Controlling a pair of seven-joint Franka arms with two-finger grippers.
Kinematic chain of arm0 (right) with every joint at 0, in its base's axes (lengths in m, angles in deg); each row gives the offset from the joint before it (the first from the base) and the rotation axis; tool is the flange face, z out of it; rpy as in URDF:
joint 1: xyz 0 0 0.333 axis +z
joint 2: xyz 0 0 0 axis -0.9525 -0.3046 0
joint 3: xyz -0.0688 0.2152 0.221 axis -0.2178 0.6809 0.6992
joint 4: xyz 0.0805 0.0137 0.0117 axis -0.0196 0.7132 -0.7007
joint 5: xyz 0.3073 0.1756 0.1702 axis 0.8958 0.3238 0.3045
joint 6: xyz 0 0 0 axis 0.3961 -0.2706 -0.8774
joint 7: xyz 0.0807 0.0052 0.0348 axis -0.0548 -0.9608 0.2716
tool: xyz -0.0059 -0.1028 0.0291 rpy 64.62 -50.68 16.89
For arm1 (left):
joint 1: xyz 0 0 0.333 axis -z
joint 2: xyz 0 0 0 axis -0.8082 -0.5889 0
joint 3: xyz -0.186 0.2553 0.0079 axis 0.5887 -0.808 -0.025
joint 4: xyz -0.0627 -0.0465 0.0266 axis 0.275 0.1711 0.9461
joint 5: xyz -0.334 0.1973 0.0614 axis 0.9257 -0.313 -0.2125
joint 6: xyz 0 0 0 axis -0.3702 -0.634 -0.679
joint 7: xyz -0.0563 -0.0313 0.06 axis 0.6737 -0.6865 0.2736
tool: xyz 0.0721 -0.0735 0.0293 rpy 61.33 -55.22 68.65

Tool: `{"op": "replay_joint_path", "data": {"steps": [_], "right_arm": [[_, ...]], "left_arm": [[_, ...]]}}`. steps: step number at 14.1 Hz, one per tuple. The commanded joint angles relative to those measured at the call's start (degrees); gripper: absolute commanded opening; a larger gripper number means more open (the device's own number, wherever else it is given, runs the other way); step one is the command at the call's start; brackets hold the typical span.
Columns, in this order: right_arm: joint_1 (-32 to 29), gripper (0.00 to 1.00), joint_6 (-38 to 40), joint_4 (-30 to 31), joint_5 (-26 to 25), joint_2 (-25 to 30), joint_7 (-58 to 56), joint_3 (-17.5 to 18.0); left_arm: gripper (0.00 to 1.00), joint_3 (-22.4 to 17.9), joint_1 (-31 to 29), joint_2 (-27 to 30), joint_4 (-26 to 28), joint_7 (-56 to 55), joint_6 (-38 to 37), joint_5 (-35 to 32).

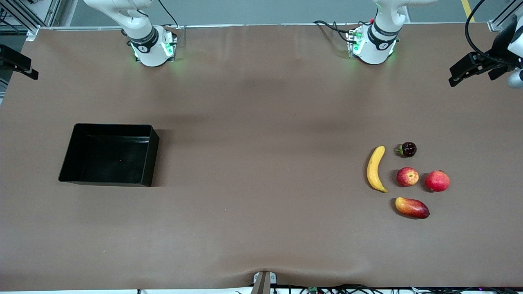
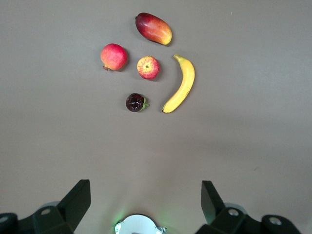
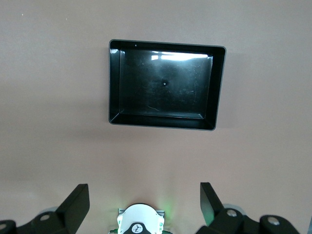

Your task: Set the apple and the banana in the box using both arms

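Note:
The apple (image 1: 407,177) lies on the brown table toward the left arm's end, with the banana (image 1: 376,168) beside it on the box's side. Both also show in the left wrist view: the apple (image 2: 148,67) and the banana (image 2: 181,84). The black box (image 1: 152,157) stands empty toward the right arm's end and also shows in the right wrist view (image 3: 161,120). My left gripper (image 2: 146,195) is open and empty, high over the table near its base. My right gripper (image 3: 145,195) is open and empty, high over its own base. Both grippers show in the front view.
An evenly red round fruit (image 1: 436,181) lies beside the apple. A mango (image 1: 412,207) lies nearer to the front camera than the apple. A small dark fruit (image 1: 407,149) lies farther from it. My black grippers hang at the table's ends.

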Motion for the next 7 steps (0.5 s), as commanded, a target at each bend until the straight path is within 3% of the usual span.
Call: {"op": "replay_joint_path", "data": {"steps": [1, 7], "right_arm": [[0.3, 1.0, -0.2, 0.1, -0.3, 0.4, 0.0, -0.2], [-0.2, 1.0, -0.3, 0.1, -0.4, -0.8, 0.0, -0.3]], "left_arm": [[1.0, 0.0, -0.3, -0.2, -0.9, 0.4, -0.4, 0.1], [1.0, -0.5, -0.7, -2.1, -2.9, 0.2, -0.4, 0.2]]}}
